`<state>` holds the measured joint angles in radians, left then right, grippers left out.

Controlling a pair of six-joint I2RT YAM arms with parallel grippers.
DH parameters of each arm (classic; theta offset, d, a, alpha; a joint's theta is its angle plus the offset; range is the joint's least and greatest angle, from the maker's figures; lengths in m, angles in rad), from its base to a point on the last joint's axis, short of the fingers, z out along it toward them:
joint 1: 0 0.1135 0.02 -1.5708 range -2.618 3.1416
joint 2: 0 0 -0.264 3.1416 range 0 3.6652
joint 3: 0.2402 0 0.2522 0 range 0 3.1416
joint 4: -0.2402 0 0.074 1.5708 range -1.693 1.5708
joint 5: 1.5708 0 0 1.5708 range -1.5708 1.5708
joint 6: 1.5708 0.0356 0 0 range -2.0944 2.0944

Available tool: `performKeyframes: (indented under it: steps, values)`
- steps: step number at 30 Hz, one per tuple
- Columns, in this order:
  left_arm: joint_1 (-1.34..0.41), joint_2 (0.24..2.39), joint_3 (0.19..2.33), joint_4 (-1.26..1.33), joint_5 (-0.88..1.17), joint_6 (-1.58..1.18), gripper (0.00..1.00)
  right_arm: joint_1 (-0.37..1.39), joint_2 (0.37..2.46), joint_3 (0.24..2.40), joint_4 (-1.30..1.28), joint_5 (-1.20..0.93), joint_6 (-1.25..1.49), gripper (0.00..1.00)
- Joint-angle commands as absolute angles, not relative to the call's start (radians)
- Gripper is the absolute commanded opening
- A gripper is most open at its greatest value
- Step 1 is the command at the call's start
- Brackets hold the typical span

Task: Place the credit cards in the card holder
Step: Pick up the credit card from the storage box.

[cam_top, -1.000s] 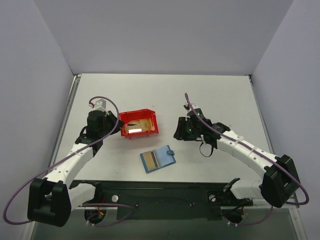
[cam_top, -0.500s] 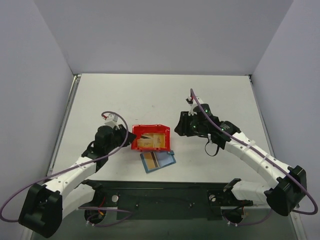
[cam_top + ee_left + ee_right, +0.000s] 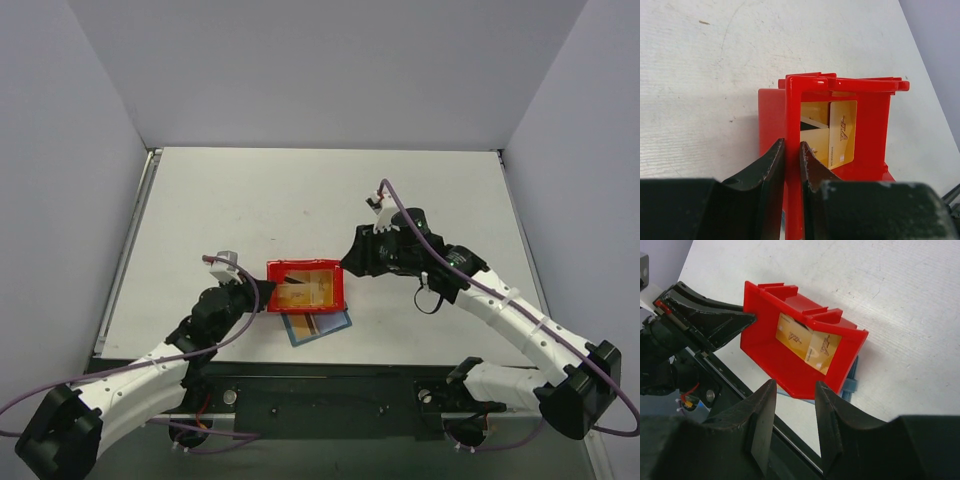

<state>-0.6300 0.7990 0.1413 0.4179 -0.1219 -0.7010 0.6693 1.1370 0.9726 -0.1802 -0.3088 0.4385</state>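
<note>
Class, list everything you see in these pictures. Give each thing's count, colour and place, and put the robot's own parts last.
red bin: one, red, near the table's front edge, overlapping the card holder
credit cards: at least three visible, gold-tan, inside the red bin
card holder: one, teal-blue, open on the table, partly hidden by the bin
table: one, white, beneath everything
left gripper: one, black, jaws shut on the red bin's left wall
right gripper: one, black, jaws open, beside the bin's right end
</note>
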Motion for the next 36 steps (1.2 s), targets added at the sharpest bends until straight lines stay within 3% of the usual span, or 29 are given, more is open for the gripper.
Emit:
performKeyframes:
  steps: [1,8,22,36]
  values:
    - [-0.696,0.765,0.144,0.546,-0.303,-0.664,0.00,0.722,1.155,0.943,-0.138,-0.337,0.442,0.33]
    - [-0.745,0.798,0.140,0.545,-0.367,-0.653,0.00,0.845,1.271,1.005,-0.176,-0.272,0.431,0.33]
    - [-0.879,0.882,0.307,0.304,-0.656,-0.698,0.00,0.919,1.535,1.078,-0.087,-0.052,0.546,0.33]
    - [-0.983,0.940,0.409,0.143,-0.839,-0.830,0.00,0.976,1.704,1.143,-0.034,0.205,0.563,0.42]
